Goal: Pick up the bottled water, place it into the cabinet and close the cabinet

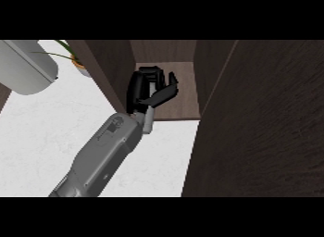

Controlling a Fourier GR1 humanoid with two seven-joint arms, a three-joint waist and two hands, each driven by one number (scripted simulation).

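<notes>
A single black hand [150, 90] reaches into the open cabinet [173, 88] above its wooden shelf. The fingers [166, 92] curl round a pale, slim bottled water [147, 121], which pokes out below the palm toward the white counter [48, 134]. The cabinet door [274, 125] stands open at right.

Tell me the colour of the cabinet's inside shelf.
Medium brown wood, lighter than the dark brown cabinet door; the shelf shows in the head view.

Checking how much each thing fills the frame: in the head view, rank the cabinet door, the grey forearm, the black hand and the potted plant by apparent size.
1. cabinet door, though nearness inflates it
2. grey forearm
3. black hand
4. potted plant, partly hidden
</notes>
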